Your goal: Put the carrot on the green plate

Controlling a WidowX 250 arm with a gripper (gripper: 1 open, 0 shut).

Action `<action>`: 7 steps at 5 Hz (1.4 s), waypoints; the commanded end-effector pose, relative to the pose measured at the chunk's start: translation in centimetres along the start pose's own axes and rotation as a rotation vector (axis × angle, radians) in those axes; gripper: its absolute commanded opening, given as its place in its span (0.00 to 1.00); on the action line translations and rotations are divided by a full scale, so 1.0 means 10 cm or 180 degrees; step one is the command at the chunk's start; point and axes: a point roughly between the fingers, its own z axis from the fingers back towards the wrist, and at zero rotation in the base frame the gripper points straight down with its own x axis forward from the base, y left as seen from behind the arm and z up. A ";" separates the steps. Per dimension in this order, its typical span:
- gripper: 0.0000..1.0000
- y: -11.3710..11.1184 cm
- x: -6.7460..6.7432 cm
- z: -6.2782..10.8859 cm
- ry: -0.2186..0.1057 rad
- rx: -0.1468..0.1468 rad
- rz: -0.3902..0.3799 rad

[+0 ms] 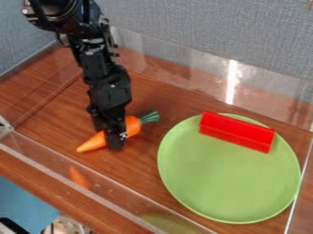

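gripper: shut on carrot | red block: on green plate

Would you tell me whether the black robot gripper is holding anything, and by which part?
The black gripper has its jaws closed around the middle of the orange toy carrot, below its green leafy top.

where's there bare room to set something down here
Most of the green plate is bare, below the red block. There is also bare wood between the carrot and the plate's left edge. It's crowded where the gripper meets the carrot, and at the plate's top.
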 end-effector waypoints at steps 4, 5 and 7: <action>0.00 -0.14 0.04 0.31 0.0114 -0.0044 0.0139; 0.00 -0.26 0.10 0.59 0.0179 0.0109 0.0179; 0.00 -1.00 0.51 0.94 0.0105 0.0341 -0.0063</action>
